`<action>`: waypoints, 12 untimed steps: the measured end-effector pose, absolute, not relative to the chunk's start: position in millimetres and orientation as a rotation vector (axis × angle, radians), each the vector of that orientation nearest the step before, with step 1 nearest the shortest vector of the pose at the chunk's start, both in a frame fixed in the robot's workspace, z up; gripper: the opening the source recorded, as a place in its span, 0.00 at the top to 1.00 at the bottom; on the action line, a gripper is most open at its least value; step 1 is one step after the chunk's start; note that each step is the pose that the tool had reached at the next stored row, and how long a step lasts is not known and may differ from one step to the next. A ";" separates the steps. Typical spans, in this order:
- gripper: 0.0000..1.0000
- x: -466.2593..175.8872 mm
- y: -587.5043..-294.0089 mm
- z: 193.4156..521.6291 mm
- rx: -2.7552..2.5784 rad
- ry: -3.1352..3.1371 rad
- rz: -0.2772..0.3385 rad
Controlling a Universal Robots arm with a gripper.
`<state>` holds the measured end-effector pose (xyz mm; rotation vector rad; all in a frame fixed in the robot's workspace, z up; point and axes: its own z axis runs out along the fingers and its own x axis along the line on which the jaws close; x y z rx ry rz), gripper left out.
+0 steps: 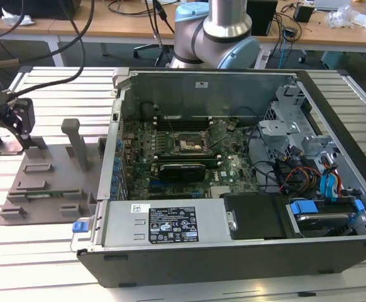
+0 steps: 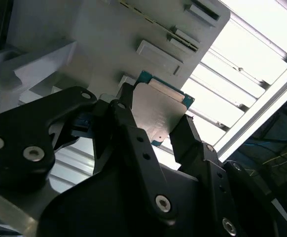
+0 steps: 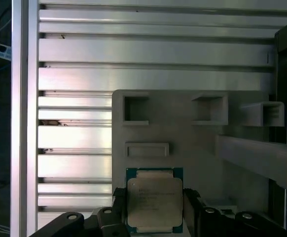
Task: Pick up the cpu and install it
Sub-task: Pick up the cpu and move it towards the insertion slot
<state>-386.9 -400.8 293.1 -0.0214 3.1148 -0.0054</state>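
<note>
While my tool (image 3: 154, 212) hangs over the grey fixture (image 1: 44, 182) at the exterior view's left of the tabletop (image 1: 38, 258), fingers (image 2: 185, 136) clamped on the cpu (image 2: 158, 111) by opposite edges, I want that chip level and squarely pinched, well apart from the socket (image 1: 186, 143) inside the open case (image 1: 233, 248) further right.

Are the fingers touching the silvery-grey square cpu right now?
Touching. In the second wrist view, both black fingers press against opposite edges of the silvery-grey square cpu, with no gap on either side.
</note>
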 end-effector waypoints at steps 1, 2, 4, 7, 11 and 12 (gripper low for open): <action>0.45 -386.9 -400.7 296.4 -0.021 3.115 -0.005; 0.45 -386.9 -400.7 299.1 -0.021 3.115 -0.005; 0.45 -386.9 -400.7 302.4 -0.021 3.115 -0.005; 0.45 -386.9 -400.7 308.5 -0.021 3.115 -0.005; 0.45 -386.9 -400.7 317.4 -0.021 3.115 -0.005; 0.45 -386.9 -400.7 319.3 -0.021 3.115 -0.005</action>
